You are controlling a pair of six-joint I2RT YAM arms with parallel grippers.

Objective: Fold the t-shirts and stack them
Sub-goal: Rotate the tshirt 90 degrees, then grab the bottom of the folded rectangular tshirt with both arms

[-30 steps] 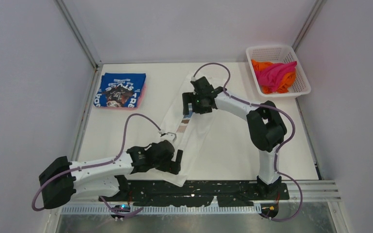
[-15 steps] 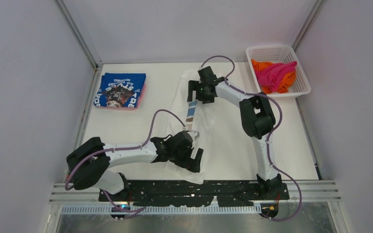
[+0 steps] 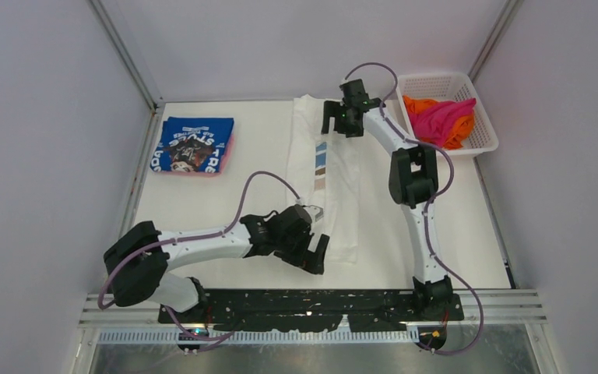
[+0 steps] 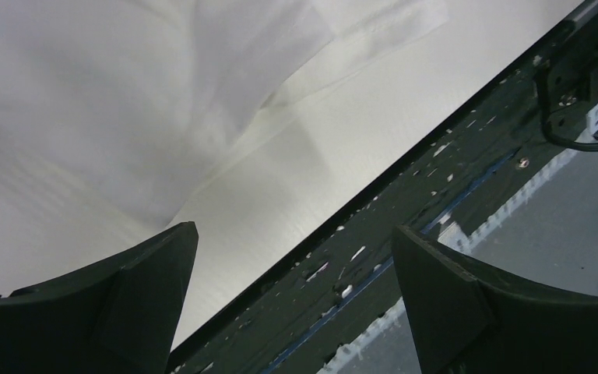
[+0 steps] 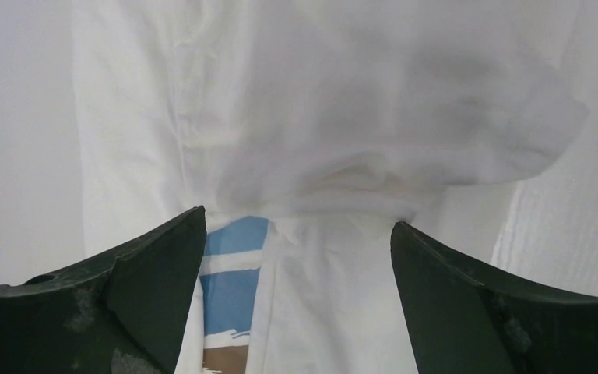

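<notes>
- Worktop (image 3: 202, 202) carries 1 white t-shirt (image 3: 342, 202), folded lengthwise into a long strip. It runs from the far edge toward the near edge, with a band of blue and brown print along its middle.
- Left fingers (image 3: 315, 257) are spread wide over the strip's near end, with nothing between them. Whether they touch the cloth is unclear.
- Right fingers (image 3: 341, 125) are spread wide above the strip's bunched far end, holding nothing.
- Blue t-shirt (image 3: 195, 140) lies folded on a pink t-shirt (image 3: 230, 152) at the far left.
- Basket (image 3: 432, 76) at the far right holds a crumpled magenta t-shirt (image 3: 444, 117) and an orange t-shirt (image 3: 416, 105).
</notes>
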